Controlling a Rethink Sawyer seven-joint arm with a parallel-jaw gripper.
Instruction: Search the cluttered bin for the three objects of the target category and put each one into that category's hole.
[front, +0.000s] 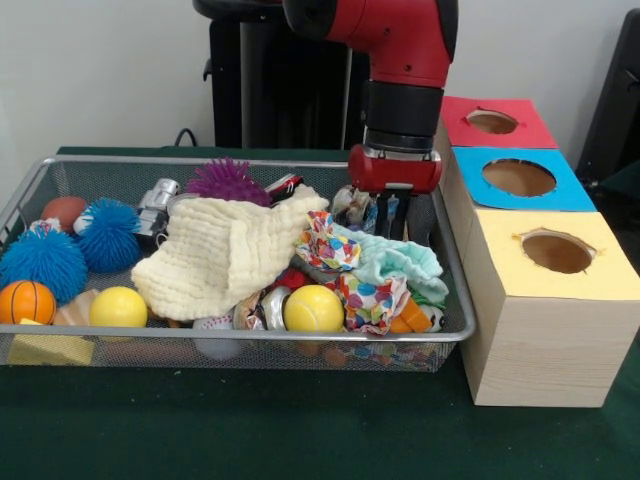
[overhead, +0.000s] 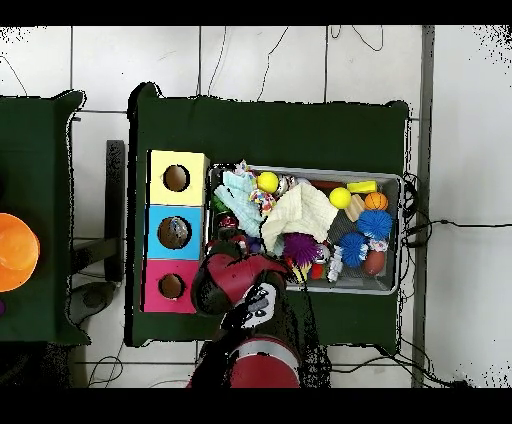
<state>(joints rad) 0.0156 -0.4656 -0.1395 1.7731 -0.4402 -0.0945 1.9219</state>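
Front view showed the hand lowered into the far right corner of the wire bin, dark fingers pointing down among small items; whether they were apart or together could not be told, and no held object was visible.

Nearest the camera, in front of and to the left of the hand, lay a yellow ball, a second yellow ball and an orange ball. Just in front of the hand lay a patterned cloth and a mint cloth. Left of the hand, a cream cloth covered the bin's middle. Farther left sat two blue spiky balls; a purple spiky ball sat at the far rim.

To the right of the hand, just outside the bin, stood the yellow box, then the blue box, then the red box farthest, each with a hole on top.

The target category could not be read from the scene. Judgement: the cloths probably hid further objects, so the hand would do well to lift clear vertically before travelling right, avoiding snagging fabric or the bin wall, and to centre over the hole before release.
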